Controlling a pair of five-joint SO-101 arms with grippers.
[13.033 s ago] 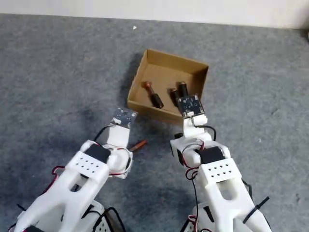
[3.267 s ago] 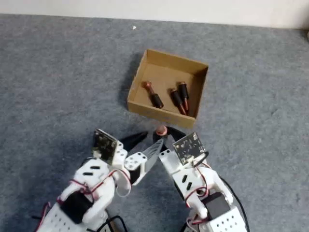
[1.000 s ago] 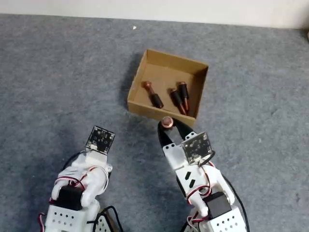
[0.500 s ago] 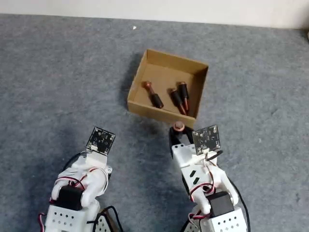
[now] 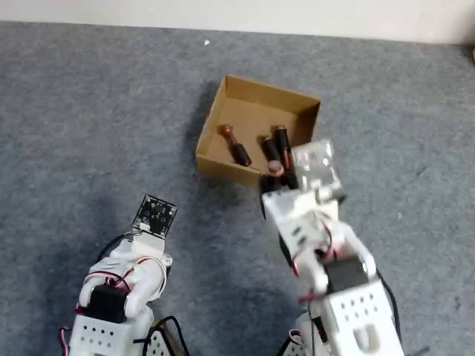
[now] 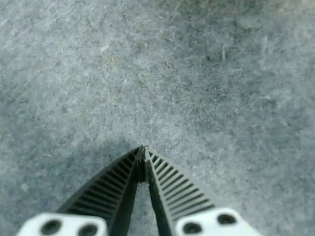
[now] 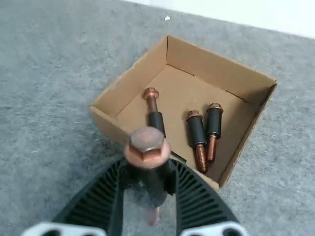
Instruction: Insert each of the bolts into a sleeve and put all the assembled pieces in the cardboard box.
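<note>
From above, my right gripper [image 5: 276, 180] is at the near wall of the open brown cardboard box [image 5: 252, 122]. It pinches a copper bolt in a black sleeve [image 5: 274, 167], which stands up with its head on top. Three more copper bolts in black sleeves [image 5: 236, 144] lie inside the box. My left arm [image 5: 122, 282] sits well away from the box, over the grey carpet [image 5: 96, 111].

On my left wrist camera, my left gripper [image 6: 143, 153] has its black jaws pressed together, holding nothing, above the carpet.

On my right wrist camera, my jaws squeeze the black sleeve from both sides. In the box, one sleeved bolt lies alone and two lie side by side.
</note>
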